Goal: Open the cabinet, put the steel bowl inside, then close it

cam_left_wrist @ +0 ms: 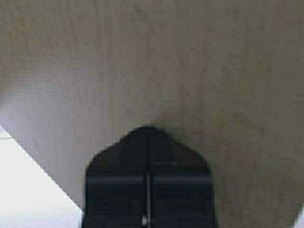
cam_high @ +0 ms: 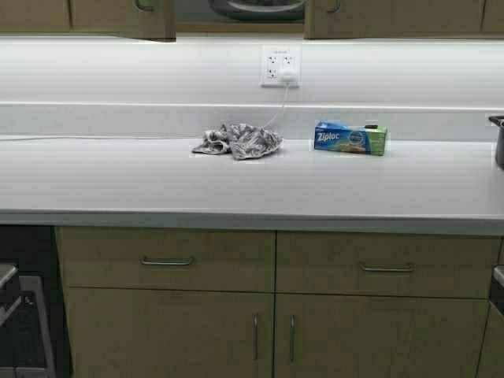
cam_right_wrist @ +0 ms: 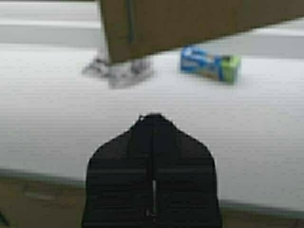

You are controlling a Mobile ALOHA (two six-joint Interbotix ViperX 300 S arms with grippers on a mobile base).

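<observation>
Fingers of my left gripper [cam_left_wrist: 148, 142] are pressed together with nothing between them, their tips right up against a flat tan wood-grain panel that fills nearly all of the left wrist view; I take it for a door of the cabinet [cam_high: 150, 20], though I cannot tell whether the tips actually touch it. My right gripper [cam_right_wrist: 153, 128] is likewise clenched on nothing, hanging above the white countertop [cam_high: 236, 185] with its tips pointing toward the back wall. Only a bit of each arm shows at the side edges of the high view.

At the top edge of the high view I count two cabinet doors swung out, one on the left and one on the right [cam_high: 394, 17], with a dark gap between them. In that gap sits one steel bowl [cam_high: 256, 8], only its lower curve visible. A bar handle shows on each door, cut off by the frame.

On the countertop I count one crumpled grey cloth [cam_high: 238, 141] and one blue-and-green Ziploc box [cam_high: 350, 138], well apart from each other, both near the backsplash. One wall outlet [cam_high: 280, 66] sits above them with a white plug in it and a cord running down toward the cloth. One dark pot [cam_high: 498, 142] is cut off at the right edge. Below are two drawers [cam_high: 167, 260] and two base doors [cam_high: 169, 335]. In the right wrist view a door's lower corner [cam_right_wrist: 190, 23] hangs in front of the cloth.
</observation>
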